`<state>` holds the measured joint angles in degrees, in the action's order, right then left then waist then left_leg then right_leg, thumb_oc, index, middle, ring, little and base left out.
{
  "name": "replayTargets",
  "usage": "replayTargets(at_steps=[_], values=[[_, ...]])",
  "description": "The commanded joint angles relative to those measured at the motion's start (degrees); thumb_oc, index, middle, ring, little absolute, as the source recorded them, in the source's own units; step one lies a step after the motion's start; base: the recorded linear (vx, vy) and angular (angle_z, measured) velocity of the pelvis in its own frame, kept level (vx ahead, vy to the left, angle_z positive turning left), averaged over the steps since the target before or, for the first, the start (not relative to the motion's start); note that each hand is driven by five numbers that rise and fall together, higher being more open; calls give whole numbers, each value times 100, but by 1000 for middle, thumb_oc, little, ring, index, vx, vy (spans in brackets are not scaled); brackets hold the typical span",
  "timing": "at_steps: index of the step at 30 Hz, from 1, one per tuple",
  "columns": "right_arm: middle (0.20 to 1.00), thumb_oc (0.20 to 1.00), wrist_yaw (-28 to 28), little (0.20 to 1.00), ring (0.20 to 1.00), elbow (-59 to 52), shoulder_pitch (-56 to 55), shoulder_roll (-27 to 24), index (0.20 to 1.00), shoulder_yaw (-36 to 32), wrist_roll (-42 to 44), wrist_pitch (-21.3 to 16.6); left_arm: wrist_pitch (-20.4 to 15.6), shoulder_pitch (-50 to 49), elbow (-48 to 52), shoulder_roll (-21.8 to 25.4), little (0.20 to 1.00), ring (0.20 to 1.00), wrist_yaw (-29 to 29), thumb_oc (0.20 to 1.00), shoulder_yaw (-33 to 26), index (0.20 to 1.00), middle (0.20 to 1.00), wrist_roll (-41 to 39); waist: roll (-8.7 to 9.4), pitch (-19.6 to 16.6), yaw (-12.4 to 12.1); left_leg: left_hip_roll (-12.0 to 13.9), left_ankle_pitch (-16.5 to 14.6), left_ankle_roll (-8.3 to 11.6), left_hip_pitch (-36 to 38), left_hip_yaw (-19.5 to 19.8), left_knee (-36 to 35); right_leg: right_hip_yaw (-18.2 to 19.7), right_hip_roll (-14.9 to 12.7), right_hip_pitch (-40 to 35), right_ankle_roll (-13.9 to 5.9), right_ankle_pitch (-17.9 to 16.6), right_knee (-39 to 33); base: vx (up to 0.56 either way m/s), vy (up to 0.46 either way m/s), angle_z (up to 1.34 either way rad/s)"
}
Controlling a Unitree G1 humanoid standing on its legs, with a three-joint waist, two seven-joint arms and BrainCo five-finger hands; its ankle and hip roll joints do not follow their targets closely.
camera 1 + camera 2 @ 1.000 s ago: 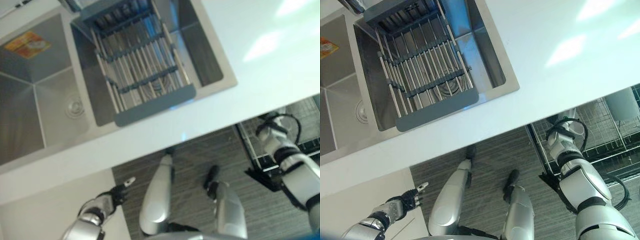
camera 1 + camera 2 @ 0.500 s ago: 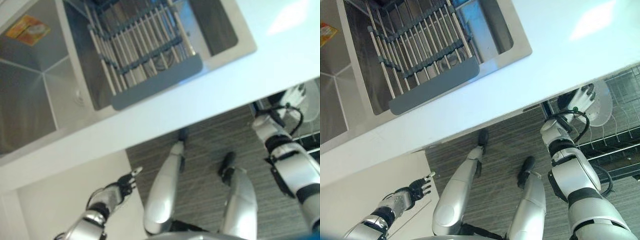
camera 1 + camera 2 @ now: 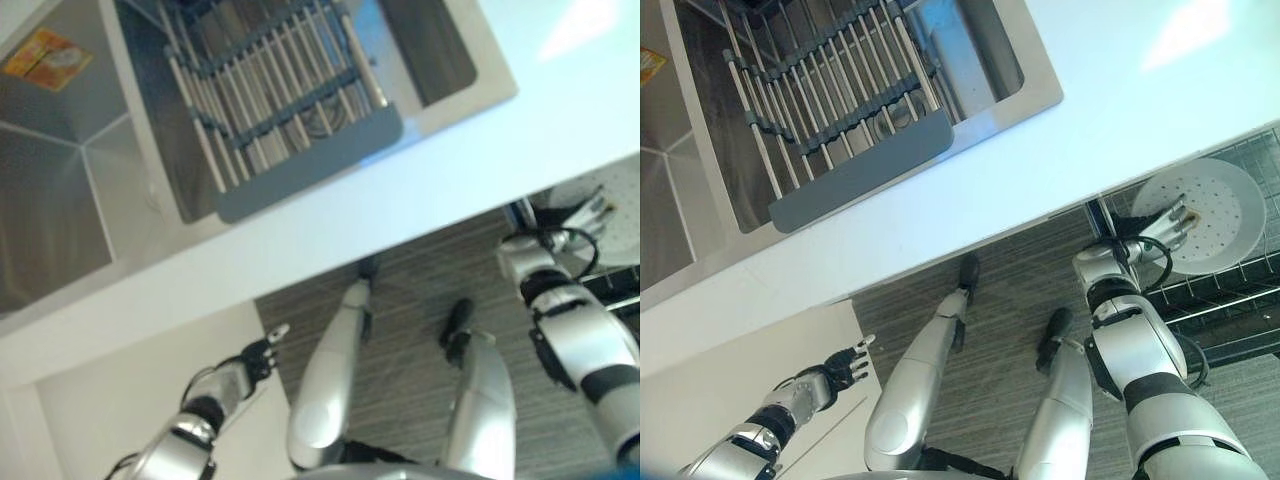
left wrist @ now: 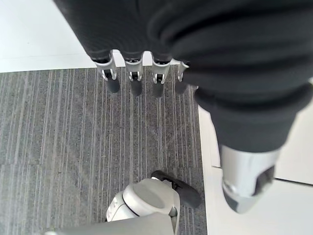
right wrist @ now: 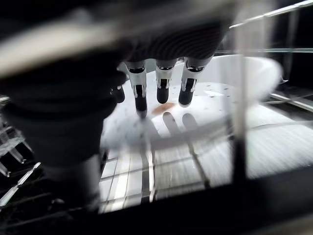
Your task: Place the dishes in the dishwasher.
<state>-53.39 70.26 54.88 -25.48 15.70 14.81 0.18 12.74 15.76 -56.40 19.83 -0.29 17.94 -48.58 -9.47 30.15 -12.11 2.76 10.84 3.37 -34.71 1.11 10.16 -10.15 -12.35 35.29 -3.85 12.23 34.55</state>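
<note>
Your left hand (image 3: 830, 372) hangs low beside the white cabinet front (image 3: 700, 400), fingers straight and relaxed, holding nothing; its wrist view looks past them at grey striped floor (image 4: 58, 142).

Your right hand (image 3: 1162, 222) reaches under the edge of the white counter (image 3: 1090, 130) into the dishwasher rack (image 3: 1240, 290). Its fingers (image 5: 160, 85) are spread straight over a white speckled plate (image 3: 1215, 215), which lies in the wire rack just below the counter edge. You cannot tell from the wrist view whether the fingertips touch the plate or hover just above it. A small orange mark sits on the plate by the fingertips.

Beyond the counter edge, a steel sink (image 3: 60, 200) holds a grey slatted drying rack (image 3: 840, 110). An orange sticker (image 3: 45, 60) sits on the sink's far wall; its print is too small to read.
</note>
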Motion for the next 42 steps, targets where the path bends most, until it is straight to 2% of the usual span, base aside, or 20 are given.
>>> replayTargets(at_steps=[1,3,4,5,6,7,12,14,22,24,26,28,30,33,36,37,38,39,40,42], values=[[1000,1000,1808,1000,1000,-550,-159,-215,1000,393,450,-1811,15,-68,-401,0,1000,1000,-131,1000,29,1000,1000,-30,-131,-36,9,-301,-149,-106,-88,289,1,143,371,-429,19,-295,-508,-2,82,-3],[1000,1000,2174,1000,1000,-849,-416,-175,1000,385,800,-2349,12,-128,-498,2,1000,1000,-202,1000,-105,1000,1000,-32,-80,-36,130,-272,-158,-88,13,227,-38,224,423,-499,44,-297,-553,3,114,-2],[1000,1000,2217,1000,1000,-997,-509,-119,1000,343,813,-2440,-41,-157,-577,-21,1000,1000,-244,1000,-135,1000,1000,-45,-66,-36,179,-257,-172,-76,74,195,-60,245,430,-546,54,-291,-577,4,129,0],[1000,1000,2191,1000,1000,-1191,-636,-26,1000,274,714,-2712,-122,-213,-680,-66,1000,1000,-322,1000,-210,1000,1000,-13,-52,-36,243,-239,-199,-66,164,145,-93,284,442,-608,68,-284,-599,2,104,-4],[1000,1000,2094,1000,1000,-1326,-702,54,1000,274,313,-2738,-143,-235,-697,-94,1000,1000,-324,1000,-235,1000,1000,21,-44,-36,269,-237,-220,-60,208,131,-95,300,450,-661,70,-269,-614,-6,96,-21],[1000,1000,1795,1000,1000,-2099,-719,77,1000,773,-785,-2368,-178,-311,-734,-91,1000,1000,-369,1000,-265,1000,1000,115,1,-36,316,-230,-262,-46,398,64,-111,315,446,-895,72,-299,-753,-7,42,-25],[1000,1000,1082,1000,1000,-3556,-1473,86,1000,965,-1053,-1920,-193,-440,-853,-115,1000,1000,-380,1000,-559,1000,1000,87,179,-67,620,-171,-411,-36,703,-114,-44,452,491,-1270,111,-278,-900,17,53,-11],[1000,1000,925,1000,1000,-3987,-1915,93,1000,829,-1138,-1993,-268,-603,-913,-170,1000,1000,-422,1000,-663,1000,1000,140,248,-144,742,-125,-486,-30,839,-193,-55,503,495,-1436,110,-273,-994,59,62,-25],[1000,1000,1057,1000,1000,-5018,-3459,-184,1000,104,-1077,-2329,-423,-1200,-1134,-251,1000,1000,-424,1000,-1179,1000,1000,539,500,-633,1089,141,-602,22,1435,-489,-253,616,537,-2214,70,-371,-1604,82,15,-20],[1000,1000,1167,1000,1000,-5393,-3957,-306,1000,-207,-1108,-2283,-450,-1394,-1159,-247,1000,1000,-390,1000,-1340,1000,1000,854,607,-850,1218,239,-627,52,1686,-578,-379,674,567,-2503,43,-415,-1857,168,12,-4],[1000,1000,1387,1000,1000,-5687,-4344,-499,1000,-546,-1057,-2134,-193,-1590,-1236,-262,1000,1000,-325,1000,-1531,1000,1000,1249,718,-1099,1351,366,-617,93,1998,-696,-570,720,628,-2773,25,-473,-2100,199,12,-17],[1000,1000,1655,1000,1000,-5856,-4686,-629,1000,-897,-858,-2073,-124,-1681,-1316,-258,1000,1000,-384,1000,-1679,1000,1000,1725,818,-1309,1479,464,-613,115,2190,-797,-659,767,672,-2946,15,-510,-2227,193,-11,-35],[1000,1000,2030,1000,1000,-6148,-5057,-803,1000,-1383,-519,-2056,64,-1738,-1338,-259,1000,1000,-378,1000,-1759,1000,1000,1894,907,-1513,1616,561,-624,132,2361,-895,-704,801,717,-3065,15,-522,-2277,203,-39,-18],[1000,1000,2249,1000,1000,-6189,-5494,-865,1000,-2174,-211,-2165,286,-1859,-1452,-265,1000,1000,-363,1000,-2019,1000,1000,1965,1015,-1753,1763,681,-648,162,2574,-1012,-725,805,766,-3247,28,-516,-2326,172,-89,-15],[1000,1000,2238,1000,1000,-6044,-5904,-640,1000,-2880,245,-2368,465,-2008,-1229,-411,1000,1000,-29,1000,-2063,1000,1000,2049,1089,-1905,1796,727,-662,178,2689,-1098,-732,773,786,-3378,17,-527,-2386,119,-117,-14],[1000,1000,2256,1000,1000,-5882,-6038,-486,1000,-3132,930,-2567,483,-2100,-1096,-474,1000,1000,135,1000,-2062,1000,1000,2093,1126,-1939,1767,731,-674,179,2695,-1092,-712,742,793,-3423,26,-518,-2397,91,-201,-8],[1000,1000,2516,1000,1000,-5299,-6117,-236,1000,-3520,2113,-3081,386,-2162,-1143,-491,1000,1000,192,1000,-2069,1000,1000,2206,1180,-1956,1717,737,-714,203,2691,-1062,-623,649,776,-3493,43,-465,-2357,98,-224,-4],[1000,1000,2804,1000,1000,-4895,-6117,-79,1000,-3764,3082,-3396,321,-2165,-1229,-479,1000,1000,197,1000,-2040,1000,1000,2287,1190,-1966,1678,754,-727,221,2661,-1050,-553,558,775,-3514,67,-430,-2310,103,-216,14],[1000,1000,3209,1000,1000,-4414,-6087,49,1000,-4015,3922,-3616,245,-2115,-1358,-460,1000,1000,190,1000,-1958,1000,1000,2325,1176,-1979,1639,783,-718,251,2590,-1032,-457,468,782,-3524,94,-415,-2264,107,-161,20],[1000,1000,3756,1000,1000,-3531,-5975,197,1000,-4414,5031,-3743,147,-2005,-1586,-395,1000,1000,133,1000,-1762,1000,1000,2385,1134,-1995,1560,791,-741,298,2503,-971,-261,344,774,-3592,147,-347,-2168,142,-128,23]])
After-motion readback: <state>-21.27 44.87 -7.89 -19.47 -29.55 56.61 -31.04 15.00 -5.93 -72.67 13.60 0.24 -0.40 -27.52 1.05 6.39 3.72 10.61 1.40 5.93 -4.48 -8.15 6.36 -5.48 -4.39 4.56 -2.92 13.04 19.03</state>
